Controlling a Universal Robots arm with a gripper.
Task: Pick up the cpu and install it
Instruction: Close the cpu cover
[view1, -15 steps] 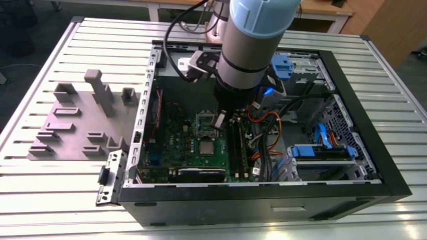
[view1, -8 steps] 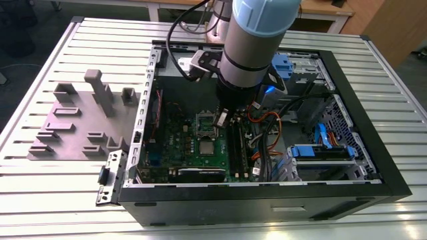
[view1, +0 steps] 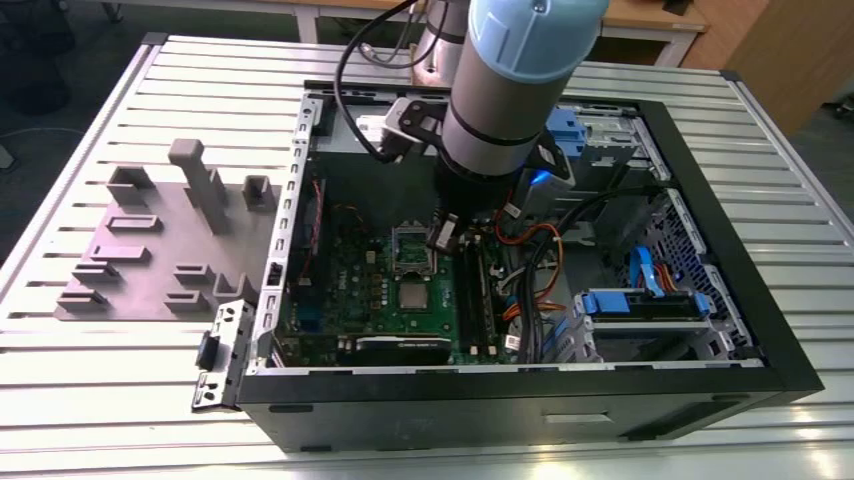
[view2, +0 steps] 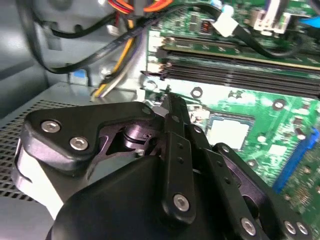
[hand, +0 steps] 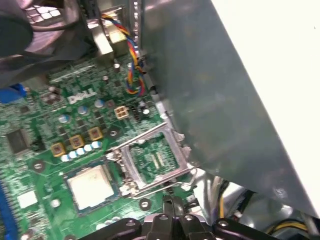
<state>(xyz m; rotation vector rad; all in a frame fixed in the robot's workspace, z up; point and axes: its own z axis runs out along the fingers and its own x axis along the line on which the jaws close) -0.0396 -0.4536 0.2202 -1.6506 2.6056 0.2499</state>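
An open computer case (view1: 747, 330) is lying on a slatted metal table (view1: 120, 390), taking up the centre and right of the exterior view. The robot arm (view1: 514, 80) is reaching down from the top centre of that frame into the case, and its gripper (view1: 447, 238) is hanging just above the green circuit board (view1: 360, 290), beside the silver socket frame (view1: 414, 250).

The cpu (view1: 415, 296) is sitting on the board just below the socket frame in the exterior view, flat and apart from the gripper. In the first wrist view the cpu (hand: 90, 186) is showing as a silver square at the lower left, with the opened socket frame (hand: 152, 161) next to it at the centre, tilted up from the board. In the second wrist view the cpu (view2: 227, 132) is lying right of centre, beyond the black gripper (view2: 167, 102).

The fingers (view2: 176, 125) are pressing together at their tips in the second wrist view, with nothing between them; the gripper (hand: 172, 204) is showing the same closed, empty tips at the bottom edge of the first wrist view.

A grey plastic holder (view1: 160, 250) with upright blocks is resting on the table at the left of the exterior view, well apart from the gripper. Bundled cables (view1: 534, 270) are running through the case to the right of the board.
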